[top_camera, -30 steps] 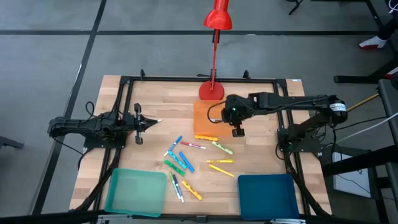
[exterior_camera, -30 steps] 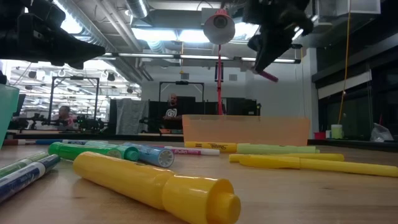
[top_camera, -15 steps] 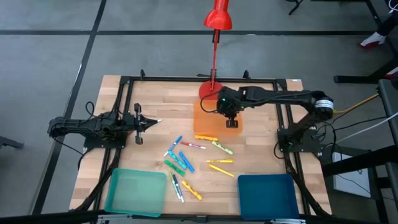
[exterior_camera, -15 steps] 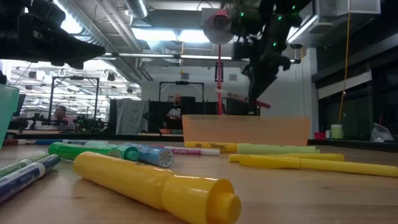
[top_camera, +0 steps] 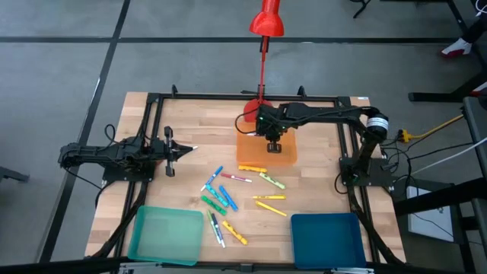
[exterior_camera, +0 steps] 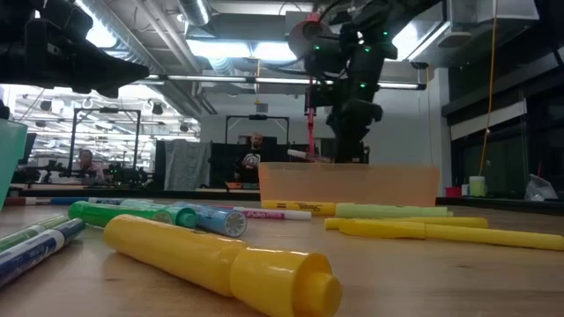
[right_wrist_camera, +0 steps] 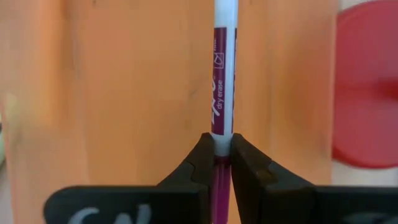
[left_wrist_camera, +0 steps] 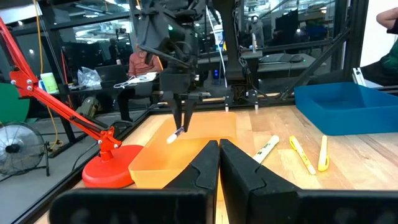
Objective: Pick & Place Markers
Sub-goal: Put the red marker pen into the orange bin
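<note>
1. Right gripper [top_camera: 274,144]: extended over the orange tray [top_camera: 253,154] at the desk's far middle, just in front of the red lamp base [top_camera: 256,111]. Jaws clamped on a purple-banded white marker [right_wrist_camera: 222,81], which juts forward from the jaws above the tray floor.
2. Left gripper [top_camera: 187,150]: parked over the left side of the desk [top_camera: 198,122], well apart from the trays; jaws closed, nothing between them.
3. Loose markers [top_camera: 228,190]: scattered on the desk's middle, between the orange tray and the two near trays; yellow, green, blue, pink and white-bodied pieces, several touching or overlapping.
4. Teal tray [top_camera: 166,234]: near left corner.
5. Blue tray [top_camera: 327,238]: near right corner.
6. Red lamp [top_camera: 266,19]: stands upright from its base behind the orange tray.
</note>
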Robot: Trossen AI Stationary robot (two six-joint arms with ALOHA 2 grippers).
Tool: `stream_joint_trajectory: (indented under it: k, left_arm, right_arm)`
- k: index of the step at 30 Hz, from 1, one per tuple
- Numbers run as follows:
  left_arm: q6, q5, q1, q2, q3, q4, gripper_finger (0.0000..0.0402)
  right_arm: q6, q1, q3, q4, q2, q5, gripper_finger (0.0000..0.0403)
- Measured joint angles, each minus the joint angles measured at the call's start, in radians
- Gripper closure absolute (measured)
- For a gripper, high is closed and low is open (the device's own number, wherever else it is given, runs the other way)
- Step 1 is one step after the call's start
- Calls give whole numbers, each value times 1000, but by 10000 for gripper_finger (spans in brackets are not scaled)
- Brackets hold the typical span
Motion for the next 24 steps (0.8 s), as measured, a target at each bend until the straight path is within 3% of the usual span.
stream_joint_trajectory:
  k: [18, 24]
  left_arm:
    - [0, 0, 0, 0, 0, 0, 389]
    - [0, 0, 0, 0, 0, 0, 393]
  right_arm:
    - [17, -15, 55, -41, 30, 1, 364]
    - [25, -15, 55, -41, 30, 1, 320]
